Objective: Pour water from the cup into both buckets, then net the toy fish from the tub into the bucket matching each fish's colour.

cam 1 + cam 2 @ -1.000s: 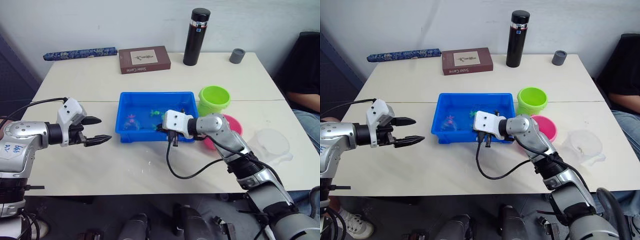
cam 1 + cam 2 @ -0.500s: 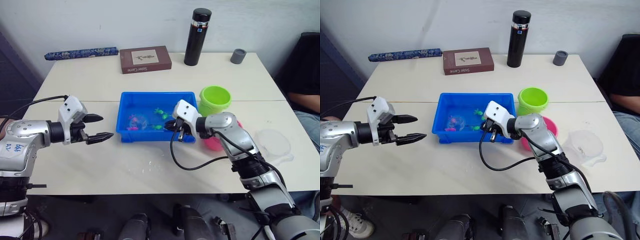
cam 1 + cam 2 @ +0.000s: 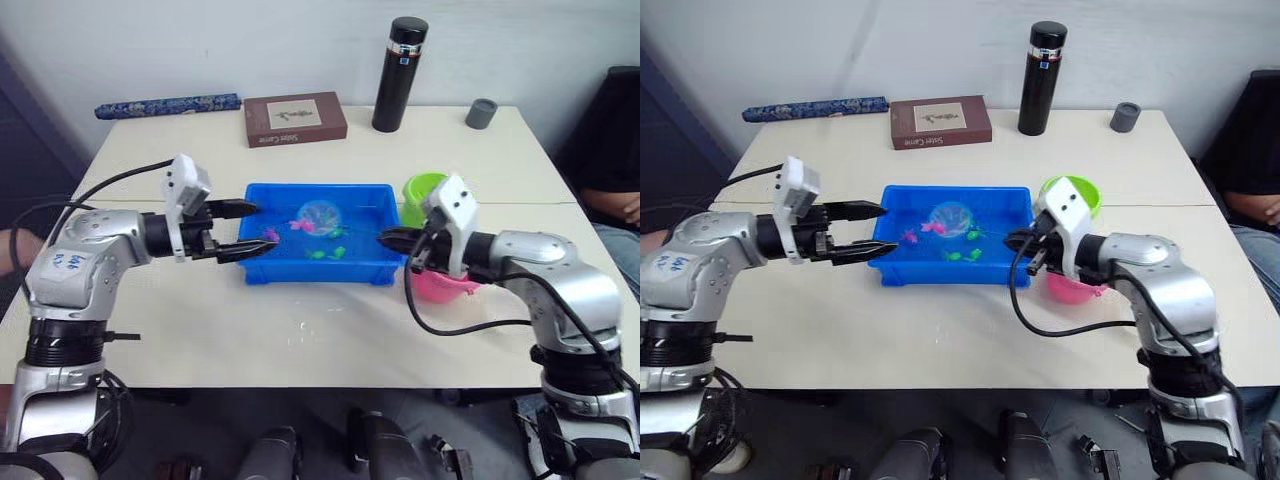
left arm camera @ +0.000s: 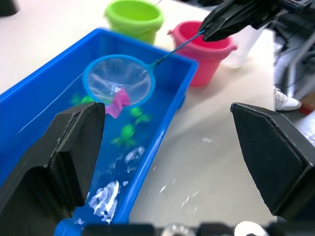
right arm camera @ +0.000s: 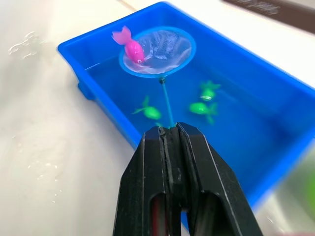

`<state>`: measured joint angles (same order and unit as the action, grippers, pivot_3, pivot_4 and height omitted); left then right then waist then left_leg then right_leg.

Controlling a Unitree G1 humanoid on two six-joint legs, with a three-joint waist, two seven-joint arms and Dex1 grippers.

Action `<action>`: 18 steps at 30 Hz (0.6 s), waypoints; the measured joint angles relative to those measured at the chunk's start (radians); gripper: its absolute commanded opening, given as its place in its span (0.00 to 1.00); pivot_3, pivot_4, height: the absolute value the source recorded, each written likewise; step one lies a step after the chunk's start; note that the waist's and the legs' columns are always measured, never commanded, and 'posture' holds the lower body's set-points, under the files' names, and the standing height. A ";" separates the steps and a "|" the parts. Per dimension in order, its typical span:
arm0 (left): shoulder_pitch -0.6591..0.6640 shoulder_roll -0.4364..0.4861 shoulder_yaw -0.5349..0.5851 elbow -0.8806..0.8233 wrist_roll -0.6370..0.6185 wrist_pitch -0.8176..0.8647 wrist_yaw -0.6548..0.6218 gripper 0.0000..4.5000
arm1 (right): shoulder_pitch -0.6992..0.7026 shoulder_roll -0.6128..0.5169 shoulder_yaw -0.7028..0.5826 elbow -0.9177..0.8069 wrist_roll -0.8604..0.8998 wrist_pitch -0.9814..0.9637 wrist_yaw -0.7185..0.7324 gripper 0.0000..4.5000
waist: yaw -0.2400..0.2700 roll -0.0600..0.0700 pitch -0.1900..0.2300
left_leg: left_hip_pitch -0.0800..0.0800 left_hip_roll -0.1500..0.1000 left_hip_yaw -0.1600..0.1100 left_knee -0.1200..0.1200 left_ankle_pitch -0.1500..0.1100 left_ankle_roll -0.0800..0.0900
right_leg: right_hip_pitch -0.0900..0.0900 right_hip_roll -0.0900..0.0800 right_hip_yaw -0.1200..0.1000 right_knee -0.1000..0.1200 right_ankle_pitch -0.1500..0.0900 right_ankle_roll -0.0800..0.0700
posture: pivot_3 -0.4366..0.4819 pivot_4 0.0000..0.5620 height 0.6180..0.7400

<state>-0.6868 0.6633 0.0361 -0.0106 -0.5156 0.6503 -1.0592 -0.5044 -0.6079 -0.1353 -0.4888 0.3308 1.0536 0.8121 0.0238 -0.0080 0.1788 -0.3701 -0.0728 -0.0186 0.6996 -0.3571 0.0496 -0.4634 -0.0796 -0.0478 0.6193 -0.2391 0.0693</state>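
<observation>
While the right gripper (image 5: 170,129) pinches the thin handle with its jaws clamped tight, the net (image 5: 156,51) sits lifted over the tub (image 3: 262,271), and there's a pink fish (image 5: 129,45) riding on its blue rim, tail sticking out past the edge. Below it, 3 green fish (image 5: 203,106) lie in the water, and in the left eye view another pink fish (image 3: 270,235) sits by the tub's left side. The left gripper (image 3: 250,229) hangs at the tub's left edge, its jaws spread wide, nothing between them, tips pointing in over the water. Just beyond the tub's right end stand the 2 buckets: the green bucket (image 4: 135,17) toward the back, the pink bucket (image 4: 203,43) nearer the front, partly behind the right arm. Water is splashed on the worktop (image 3: 300,340) in front of the tub. Along the back edge there's a black flask (image 3: 399,73), a small grey cap (image 3: 481,111), a brown book (image 3: 295,118) and a rolled blue patterned bundle (image 3: 166,104)
</observation>
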 measured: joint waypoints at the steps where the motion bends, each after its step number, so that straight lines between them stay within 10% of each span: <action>1: -0.010 -0.018 -0.017 0.012 0.001 -0.009 -0.007 0.98 | 0.024 -0.014 -0.035 -0.039 0.012 0.027 -0.014 0.00 | 0.002 0.000 0.000 | 0.000 0.000 0.000 0.000 0.000 0.000 | 0.000 0.000 0.000 0.000 0.000 0.000 | 0.48 0.27 1.00; 18: -0.220 -0.256 -0.164 0.354 0.095 -0.246 -0.148 0.98 | 0.530 -0.162 -0.583 -0.444 0.070 0.182 -0.125 0.00 | 0.004 0.000 0.000 | 0.001 0.000 0.001 0.000 0.000 0.001 | 0.002 0.000 0.001 0.000 0.001 0.001 | 0.48 0.27 1.00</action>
<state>-0.9068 0.4069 -0.1284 0.3434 -0.4205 0.4042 -1.2072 0.0255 -0.7695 -0.7182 -0.9328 0.4003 1.2355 0.6871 0.0273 -0.0077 0.1786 -0.3687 -0.0732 -0.0175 0.6995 -0.3567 0.0503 -0.4616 -0.0793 -0.0467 0.6191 -0.2385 0.0702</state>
